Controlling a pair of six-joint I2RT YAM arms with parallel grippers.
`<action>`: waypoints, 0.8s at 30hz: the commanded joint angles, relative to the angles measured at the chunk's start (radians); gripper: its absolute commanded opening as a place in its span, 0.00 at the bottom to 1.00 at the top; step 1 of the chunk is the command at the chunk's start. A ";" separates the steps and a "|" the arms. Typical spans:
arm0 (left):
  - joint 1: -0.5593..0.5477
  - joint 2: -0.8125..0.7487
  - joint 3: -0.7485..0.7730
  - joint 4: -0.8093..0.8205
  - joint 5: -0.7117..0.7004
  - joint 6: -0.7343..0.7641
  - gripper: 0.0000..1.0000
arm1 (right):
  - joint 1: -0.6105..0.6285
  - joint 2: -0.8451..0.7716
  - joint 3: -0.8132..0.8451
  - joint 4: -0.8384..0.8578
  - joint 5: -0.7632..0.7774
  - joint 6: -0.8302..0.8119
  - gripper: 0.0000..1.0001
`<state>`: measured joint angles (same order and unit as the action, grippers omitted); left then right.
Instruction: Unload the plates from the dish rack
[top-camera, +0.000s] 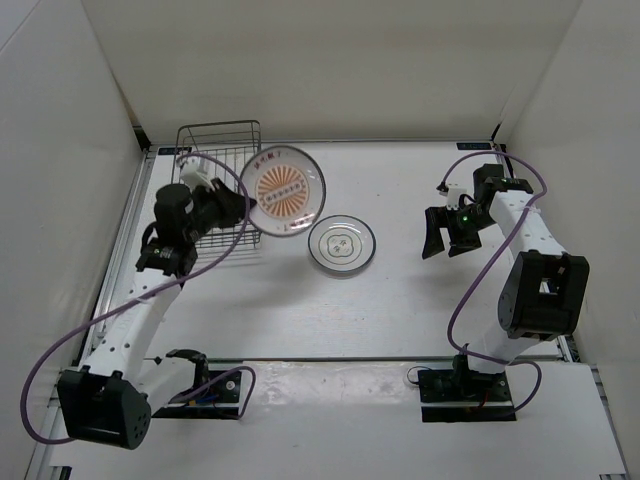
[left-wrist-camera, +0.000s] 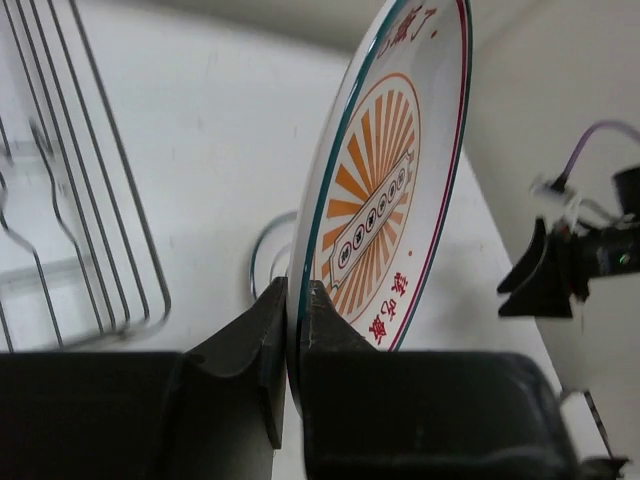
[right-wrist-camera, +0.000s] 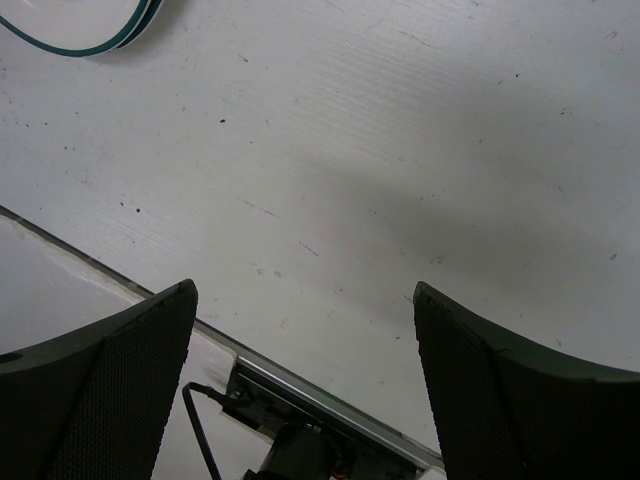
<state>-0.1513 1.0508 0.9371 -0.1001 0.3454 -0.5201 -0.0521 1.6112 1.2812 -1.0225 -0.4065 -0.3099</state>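
1. Closest to the lens, at the bottom of the left wrist view, the left gripper (left-wrist-camera: 290, 330) is clamping the lower rim of the patterned plate (left-wrist-camera: 390, 190), with one dark pad pressing on each face.
2. That view is showing the plate nearly edge-on. Its orange sunburst centre and red characters are appearing foreshortened, and the frame is cutting off its top edge.
3. The top view is adding the placement. The held plate is tilting face-up at 3 o'clock of the dish rack (top-camera: 215, 135) and overlapping the rack's right wall. I cannot tell whether plate and wire are touching.
4. A white plate (top-camera: 342, 245) is lying flat on the table (top-camera: 400, 320) at 5 o'clock of the held plate, clear of the rack. The left wrist view is catching only a thin arc of it behind the held plate. The right wrist view is catching only a sliver of rim in its 11 o'clock corner.
5. A white shape (top-camera: 196, 172) is showing over the rack, on the wrist of the left arm. It is a part of the arm, not a plate.
6. The right gripper (right-wrist-camera: 304, 292) is hanging with its fingers spread wide and bare table, its front edge and a black robot base showing between them. The top view is placing it at 3 o'clock of the white plate, well apart.
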 joint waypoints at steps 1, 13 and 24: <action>-0.030 -0.083 -0.099 0.019 0.033 -0.060 0.01 | -0.002 0.004 0.027 -0.021 -0.020 -0.004 0.90; -0.064 -0.346 -0.557 -0.052 0.006 -0.098 0.01 | -0.003 0.004 0.017 -0.019 -0.015 -0.008 0.90; -0.065 -0.362 -0.681 -0.164 -0.209 -0.130 0.01 | -0.003 -0.005 0.009 -0.019 -0.011 -0.015 0.90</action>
<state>-0.2127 0.6983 0.2657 -0.2806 0.2363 -0.6411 -0.0521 1.6131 1.2812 -1.0241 -0.4065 -0.3149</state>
